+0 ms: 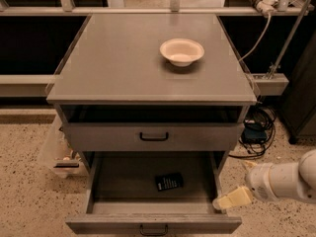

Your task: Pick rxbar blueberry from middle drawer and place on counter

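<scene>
The rxbar blueberry (169, 181), a small dark packet with pale print, lies flat on the floor of the open middle drawer (123, 184), right of its centre. My gripper (231, 184) is at the lower right, outside the drawer beside its right front corner, open and empty; one cream finger (233, 199) points left toward the drawer wall. The gripper is to the right of the packet and apart from it. The counter (118, 63) is the large flat grey top above.
A cream bowl (181, 51) stands on the counter's back right. The upper drawer front (108, 136) with a black handle is closed above the open drawer. Black cables (256, 127) lie on the floor right of the cabinet. A clear bin (57, 154) sits at its left.
</scene>
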Controlling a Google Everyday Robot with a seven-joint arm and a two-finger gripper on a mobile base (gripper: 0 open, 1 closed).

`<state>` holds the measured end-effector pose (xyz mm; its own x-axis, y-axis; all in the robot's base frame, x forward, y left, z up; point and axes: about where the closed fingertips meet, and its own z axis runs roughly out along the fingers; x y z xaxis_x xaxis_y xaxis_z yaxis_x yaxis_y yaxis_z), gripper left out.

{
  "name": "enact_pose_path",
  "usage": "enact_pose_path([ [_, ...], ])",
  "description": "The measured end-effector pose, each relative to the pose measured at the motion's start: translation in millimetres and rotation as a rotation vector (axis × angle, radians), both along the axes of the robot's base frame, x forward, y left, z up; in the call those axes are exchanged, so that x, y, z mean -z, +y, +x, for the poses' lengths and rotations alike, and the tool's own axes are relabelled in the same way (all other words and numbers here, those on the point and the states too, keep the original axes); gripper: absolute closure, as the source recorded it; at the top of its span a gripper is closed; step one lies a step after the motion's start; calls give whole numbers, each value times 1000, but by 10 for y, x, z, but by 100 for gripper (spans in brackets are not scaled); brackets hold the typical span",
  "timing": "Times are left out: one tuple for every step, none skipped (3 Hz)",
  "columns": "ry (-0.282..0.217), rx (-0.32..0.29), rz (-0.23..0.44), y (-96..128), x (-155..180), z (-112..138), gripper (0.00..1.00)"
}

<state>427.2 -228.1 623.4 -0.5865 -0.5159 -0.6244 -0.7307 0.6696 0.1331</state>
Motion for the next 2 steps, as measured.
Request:
enact_pose_path([
  [-151, -8, 89, 123, 367, 451, 0],
  [-209, -32, 139, 202, 685, 734, 0],
])
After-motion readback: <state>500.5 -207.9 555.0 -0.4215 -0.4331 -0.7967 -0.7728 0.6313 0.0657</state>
